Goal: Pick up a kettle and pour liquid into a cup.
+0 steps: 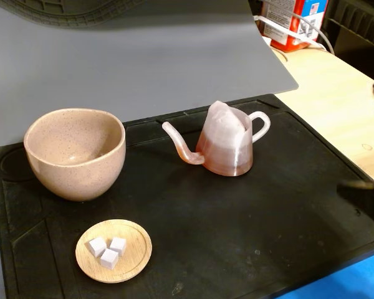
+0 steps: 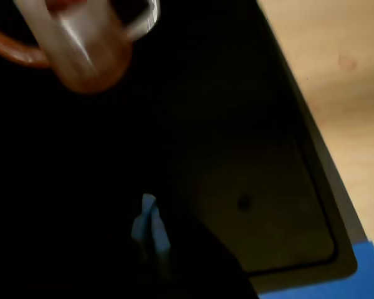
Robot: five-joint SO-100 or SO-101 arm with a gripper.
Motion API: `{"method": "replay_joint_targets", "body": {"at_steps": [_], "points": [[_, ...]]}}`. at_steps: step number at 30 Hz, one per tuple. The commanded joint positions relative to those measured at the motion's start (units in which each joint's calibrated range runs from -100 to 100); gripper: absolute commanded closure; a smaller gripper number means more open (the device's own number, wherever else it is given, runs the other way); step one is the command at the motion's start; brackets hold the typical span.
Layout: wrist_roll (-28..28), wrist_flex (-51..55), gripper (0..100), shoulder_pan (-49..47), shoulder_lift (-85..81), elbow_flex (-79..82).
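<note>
The kettle (image 1: 226, 144) stood mid-mat, spout aimed left at the cup (image 1: 75, 153), loop handle (image 1: 260, 126) facing right toward the dark gripper (image 1: 363, 187) at the right edge; whether it was open I couldn't tell.

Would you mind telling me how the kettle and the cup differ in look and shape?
The kettle is translucent pinkish plastic, while the cup is opaque speckled beige ceramic. The kettle tapers upward, with a curved spout and a loop handle; the cup is a round open bowl with neither. The cup looks wider than the kettle. The kettle shows a darker reddish band near its base; the cup is evenly coloured. Both stand upright on the black mat, untouched.
</note>
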Motion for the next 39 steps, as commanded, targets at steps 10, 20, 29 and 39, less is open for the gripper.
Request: {"method": "replay_joint_targets", "body": {"at_steps": [10, 20, 29, 39], "points": [[6.69, -36.31, 99, 0.65, 21.69, -0.52], [6.74, -45.64, 99, 0.58, 35.09, -7.87], [12.25, -48.32, 92, 0.27, 43.11, -13.95], [15.14, -50.66, 91, 0.20, 48.65, -14.59]]}}
